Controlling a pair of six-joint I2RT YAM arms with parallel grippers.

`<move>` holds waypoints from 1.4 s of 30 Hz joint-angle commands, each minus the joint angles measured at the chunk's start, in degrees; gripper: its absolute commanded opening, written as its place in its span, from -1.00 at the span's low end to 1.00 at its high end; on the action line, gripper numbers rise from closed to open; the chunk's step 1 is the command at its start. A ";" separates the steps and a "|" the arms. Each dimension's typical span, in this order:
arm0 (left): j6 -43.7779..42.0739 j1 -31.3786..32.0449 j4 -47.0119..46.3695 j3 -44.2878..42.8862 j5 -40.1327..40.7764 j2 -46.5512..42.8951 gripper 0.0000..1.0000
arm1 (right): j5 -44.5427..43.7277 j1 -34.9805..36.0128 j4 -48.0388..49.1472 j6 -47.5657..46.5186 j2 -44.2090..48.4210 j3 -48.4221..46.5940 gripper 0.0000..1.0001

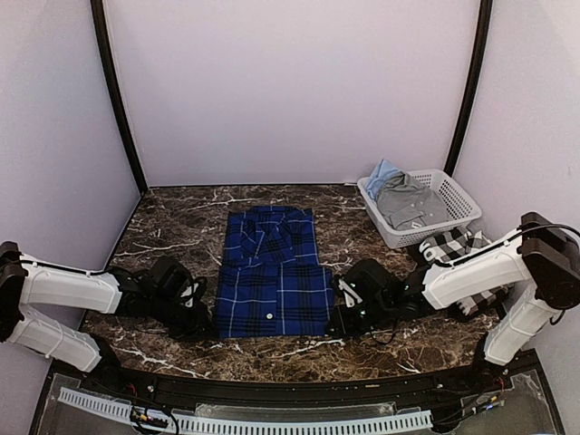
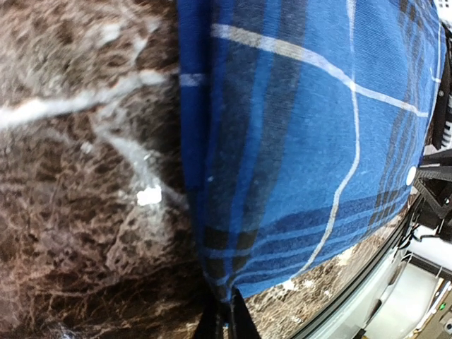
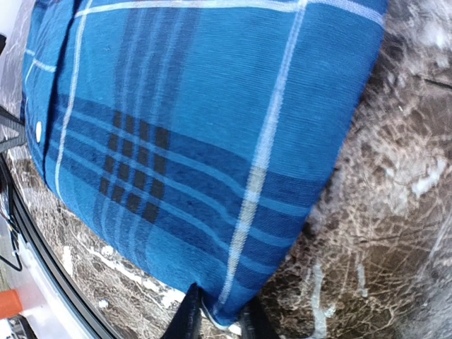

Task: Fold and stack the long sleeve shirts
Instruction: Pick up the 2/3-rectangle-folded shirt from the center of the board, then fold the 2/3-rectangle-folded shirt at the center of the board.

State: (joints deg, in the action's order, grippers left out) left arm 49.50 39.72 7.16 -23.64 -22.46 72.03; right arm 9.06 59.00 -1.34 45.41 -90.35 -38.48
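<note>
Overhead only: checked shirt [image 1: 450, 243] beside basket [image 1: 458, 192]

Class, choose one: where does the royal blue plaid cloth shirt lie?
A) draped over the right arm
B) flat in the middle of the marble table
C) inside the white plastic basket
B: the royal blue plaid cloth shirt lies flat in the middle of the dark marble table, apart from the white plastic basket at far right.
</note>
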 commanded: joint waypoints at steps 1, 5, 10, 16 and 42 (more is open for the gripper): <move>0.26 0.40 3.35 -1.27 1.07 -1.06 -1.00 | 0.18 0.95 -0.03 1.12 0.52 1.72 -0.77; 0.42 0.71 4.70 -1.71 1.10 -2.73 -1.00 | -0.22 1.01 -0.85 1.34 1.93 1.42 -1.00; 0.79 1.58 7.49 -1.81 1.87 -5.38 -1.00 | -0.64 1.33 -1.54 2.40 5.75 2.77 -1.00; 1.60 3.90 11.14 -2.50 2.66 -10.63 -1.00 | -1.47 2.98 -5.01 3.31 11.64 3.66 -1.00; -10.85 -21.38 0.68 -45.73 -4.37 28.56 -1.00 | 4.69 -26.86 1.79 -5.65 -16.96 -36.98 -1.00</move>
State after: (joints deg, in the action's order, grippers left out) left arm 41.47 22.17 18.22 -63.70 -23.94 88.53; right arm 12.05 36.53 -5.78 42.68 -94.00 -67.55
